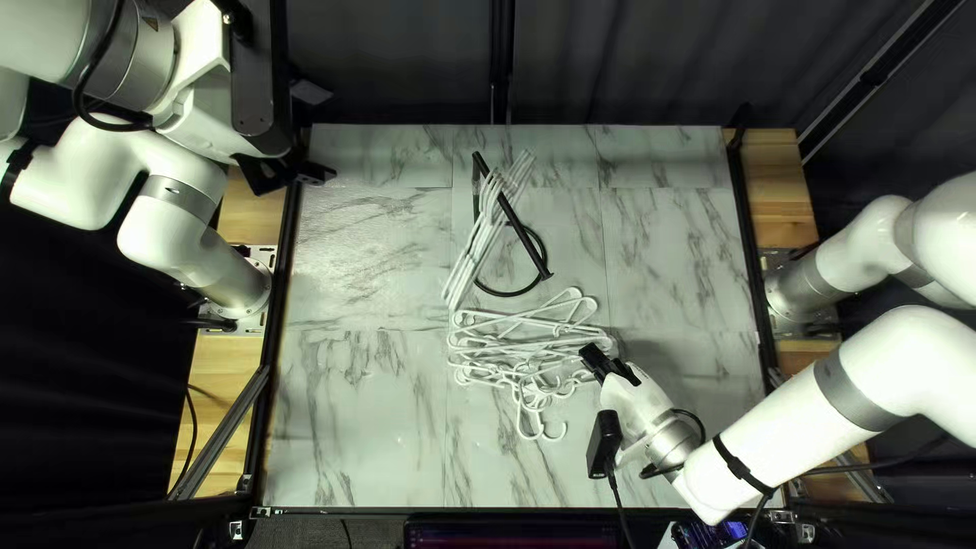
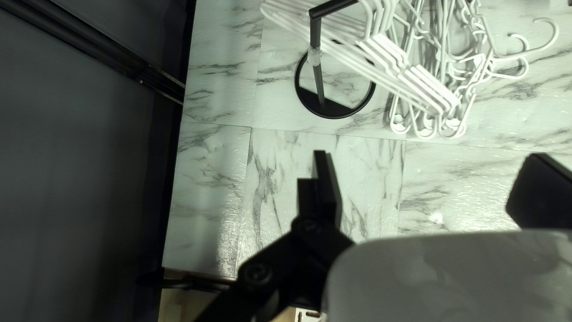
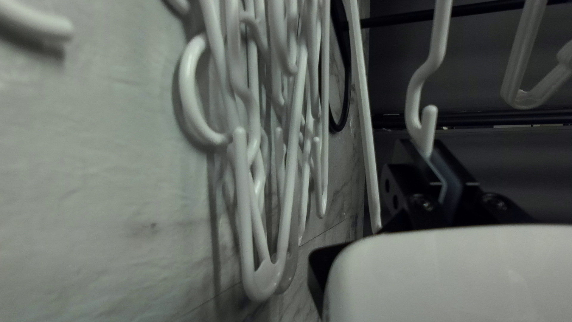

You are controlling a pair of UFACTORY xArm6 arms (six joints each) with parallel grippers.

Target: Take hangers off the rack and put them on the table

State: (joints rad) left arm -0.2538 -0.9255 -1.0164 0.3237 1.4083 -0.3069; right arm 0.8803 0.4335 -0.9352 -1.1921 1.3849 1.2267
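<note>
A black rack (image 1: 526, 241) stands around the middle of the marble-patterned table (image 1: 356, 407), toward its far side, on a round ring base (image 1: 502, 295). A row of white hangers (image 1: 476, 244) still hangs from its bar, lined up closely side by side. Just beside the rack, toward the table's near edge, a jumbled pile of white hangers (image 1: 529, 351) lies on the tabletop, frames overlapping, with a couple of hooks (image 1: 554, 435) poking out toward the near edge. The right gripper (image 1: 602, 362) is low at the right side of that pile; in its own wrist view it has one white hanger (image 3: 438, 45) pinched between its fingers, by the bit near a small notch in the plastic. Over at the far left corner of the table, the left gripper (image 1: 296, 175) hangs well apart from both bunches. Its wrist view shows the fingers (image 2: 325, 191) spread wide, with nothing gripped, and the rack and hangers out ahead of them. A dark curtain (image 1: 661, 71) hangs behind the far edge.
</note>
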